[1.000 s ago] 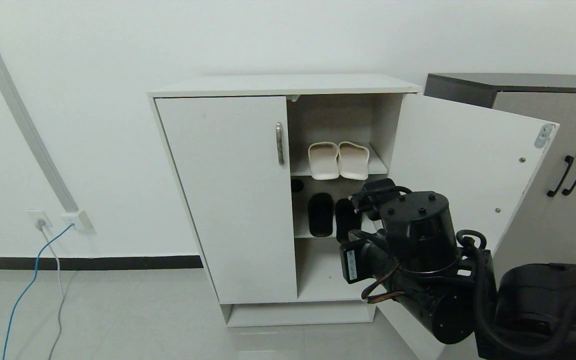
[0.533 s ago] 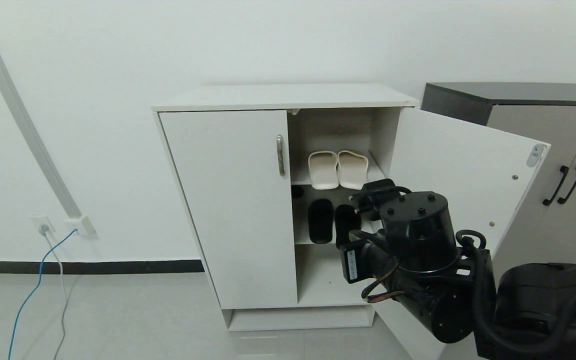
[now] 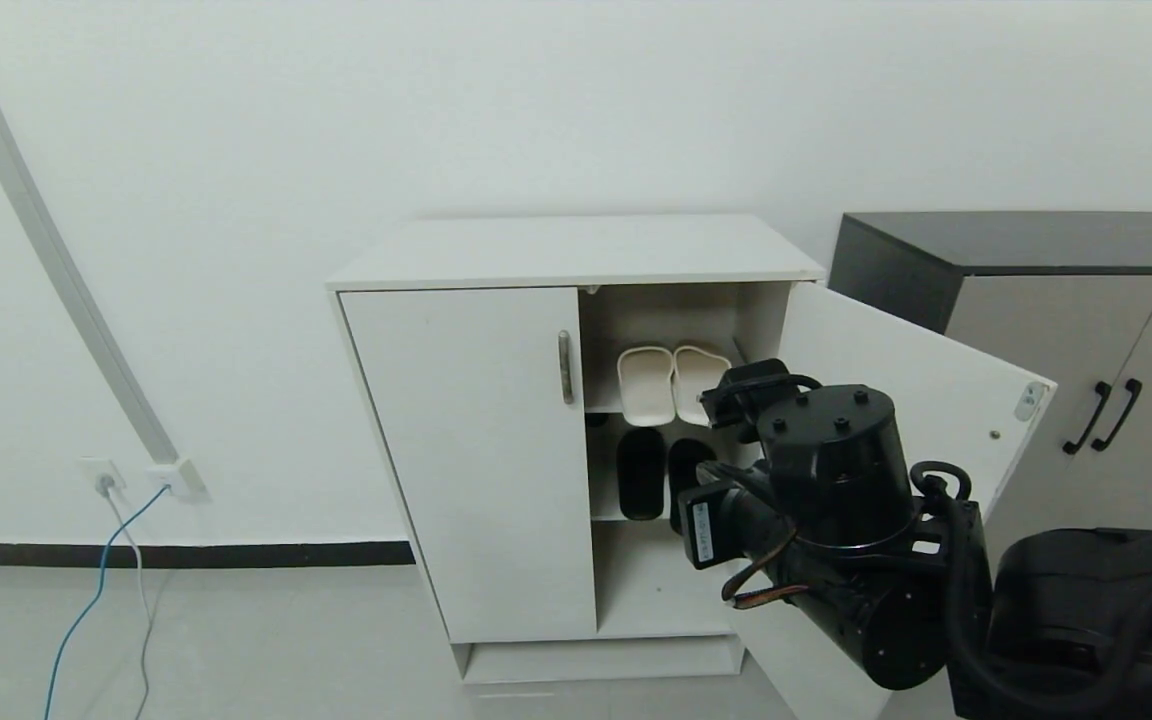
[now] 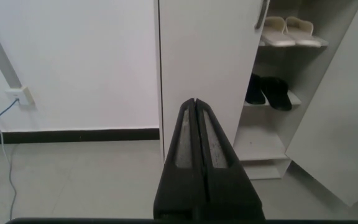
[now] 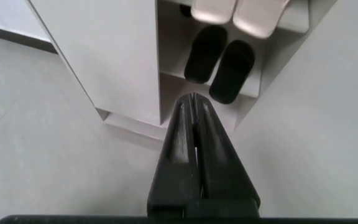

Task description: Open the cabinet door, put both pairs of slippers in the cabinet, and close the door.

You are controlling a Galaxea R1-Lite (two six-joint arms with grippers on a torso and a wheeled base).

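well, the cabinet [image 3: 576,250] holds both pairs: the white slippers [image 3: 643,385] lie on the upper shelf, the black slippers [image 3: 641,472] on the shelf just below. the right door [image 3: 896,390] stands open and the left door [image 3: 476,450] is closed. the left gripper [image 4: 194,102] and the right gripper [image 5: 192,98] hang in front of the cabinet, each with its fingers pressed together on nothing.
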